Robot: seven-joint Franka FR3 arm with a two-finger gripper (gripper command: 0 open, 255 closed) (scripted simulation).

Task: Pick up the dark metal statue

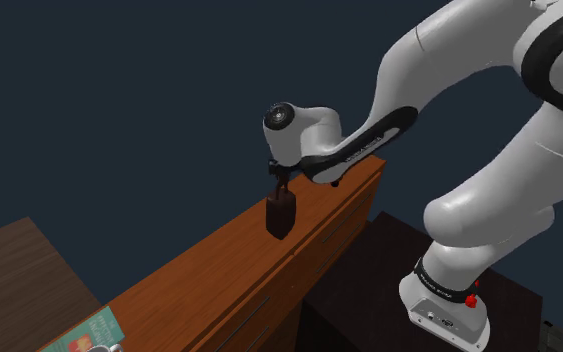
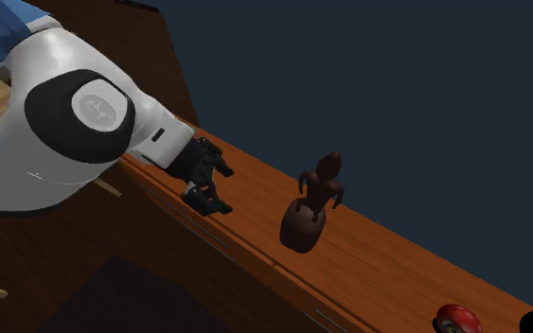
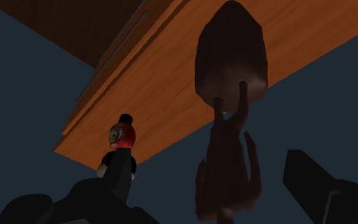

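Note:
The dark brown statue point(image 2: 313, 206), a small figure on a rounded base, stands upright on the wooden dresser top point(image 2: 397, 260). In the shoulder view the statue point(image 1: 280, 214) sits just under the white arm's wrist. My black gripper point(image 2: 219, 189) hovers over the dresser a short way from the statue, level with it and pointing at it. In the wrist view the statue point(image 3: 228, 83) lies ahead, its upper part in line with the gap of my gripper point(image 3: 206, 175). The fingers point(image 3: 320, 191) stand wide apart and touch nothing. The gripper point(image 1: 282, 183) is open.
A red round figurine with a green face point(image 3: 121, 135) stands further along the dresser, past the statue point(image 2: 456, 320). A teal book point(image 1: 91, 333) lies at the dresser's near end. The dresser front has drawers point(image 1: 299, 260). The dark stand point(image 1: 389, 270) sits beside it.

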